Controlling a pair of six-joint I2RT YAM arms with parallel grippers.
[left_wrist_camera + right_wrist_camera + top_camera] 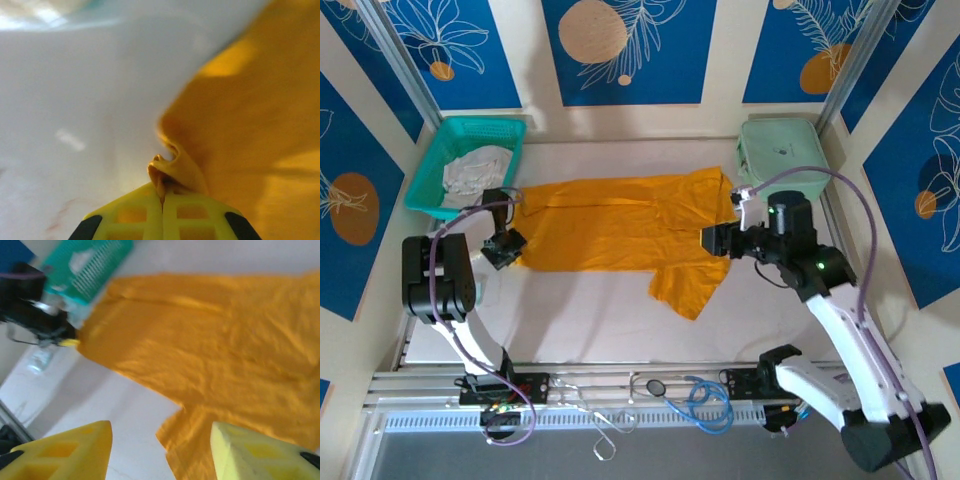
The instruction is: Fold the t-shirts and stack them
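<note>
Mustard-orange t-shirt (620, 225): one item, short-sleeved, spread flat and lengthwise across the far middle of the white surface (590, 320). One sleeve (688, 285) points toward the near edge.

Second garment: pale garment (475, 170), whitish-grey, crumpled inside the teal mesh basket (485, 122) at the far left corner. Not yet folded.

Left claw (162, 197): closed on a small pinch of the shirt's left edge, which puckers into a ridge just ahead of the yellow fingertips. In the top view the left claw (505, 245) sits at that edge, near the basket.

Right claw (160, 437): fingers spread wide with nothing between them, poised above the shirt's right half near the sleeve. In the top view the right claw (712, 240) is near the mint-green case (780, 150).

Risks, as judged:
- The pinch is shallow, and thin cloth may slip out once the edge is lifted.
- With only one side gripped, a pull would likely drag the shirt askew and bunch it rather than fold it.
- The right claw may catch a single layer or the loose sleeve, spoiling a straight fold line.
- The left arm works close to the basket and could nudge it.

Materials: the shirt is soft, thin and matte, with faint creases and a seam line across it. The basket is rigid perforated plastic. The case is hard, smooth and round-cornered. The surface is smooth and pale.
</note>
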